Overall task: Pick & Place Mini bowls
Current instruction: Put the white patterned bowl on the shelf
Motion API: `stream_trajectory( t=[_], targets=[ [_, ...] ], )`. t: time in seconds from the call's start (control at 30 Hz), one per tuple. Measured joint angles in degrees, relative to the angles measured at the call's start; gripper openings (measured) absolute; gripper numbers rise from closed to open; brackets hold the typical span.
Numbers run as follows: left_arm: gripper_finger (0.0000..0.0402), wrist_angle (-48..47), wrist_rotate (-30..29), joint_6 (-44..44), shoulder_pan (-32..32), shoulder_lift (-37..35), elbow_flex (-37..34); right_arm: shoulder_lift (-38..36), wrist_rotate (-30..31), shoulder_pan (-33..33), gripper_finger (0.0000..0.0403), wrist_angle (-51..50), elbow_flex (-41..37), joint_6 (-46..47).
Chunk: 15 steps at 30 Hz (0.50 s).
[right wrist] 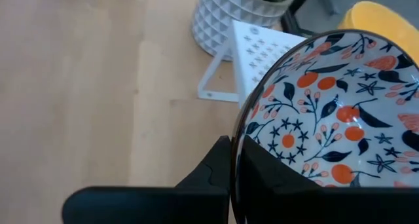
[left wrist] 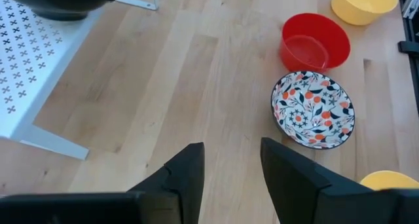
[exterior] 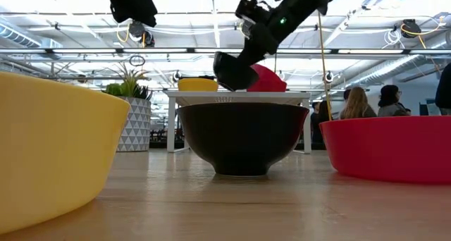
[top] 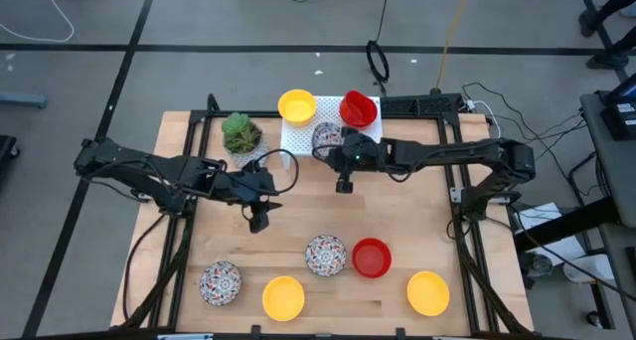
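My right gripper is shut on a white mini bowl with a red-and-dark pattern above the white perforated rack. In the low view this bowl shows its dark outside. On the rack stand a yellow bowl and a red bowl. On the table near its front edge stand two patterned bowls, a red one and two yellow ones. My left gripper hangs open over bare table, left of centre. My right gripper pinches the patterned bowl's dark rim, one finger outside the wall and the other inside the hollow. The bowl is tilted and hangs close above the rack top; I cannot tell whether it touches the rack.
A green plant in a white pot stands at the rack's left end. Bare wood lies in the middle of the table. A black rail runs along the far edge. People sit in the room behind the table.
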Motion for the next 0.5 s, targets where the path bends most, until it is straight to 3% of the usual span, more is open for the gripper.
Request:
stream_trajectory(
  t=[0.5],
  targets=[
    [0.0152,-0.11,0.00,0.17,0.00,0.02,0.00,0.01,3.06,0.05,0.0004,-1.07,-0.01,-1.56]
  ],
)
